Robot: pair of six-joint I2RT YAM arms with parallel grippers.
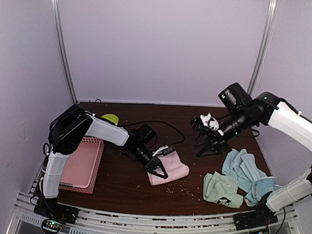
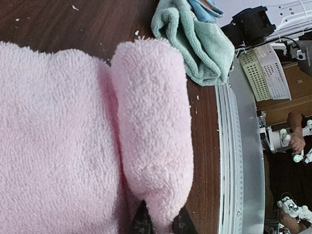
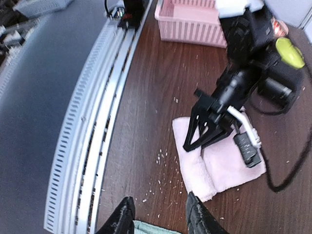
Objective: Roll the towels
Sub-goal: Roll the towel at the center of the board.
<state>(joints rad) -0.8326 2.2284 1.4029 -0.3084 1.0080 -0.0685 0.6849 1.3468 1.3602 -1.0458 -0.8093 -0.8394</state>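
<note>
left gripper on pink towel roll

Basket left; half-rolled towel centre; folded towel right; towel heap just behind.

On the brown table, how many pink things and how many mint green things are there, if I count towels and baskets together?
Pink: 2, the soft pink terry towel and the rigid pink latticed plastic basket
Mint green: 1, the mint green cloth towel
Total: 3
</note>
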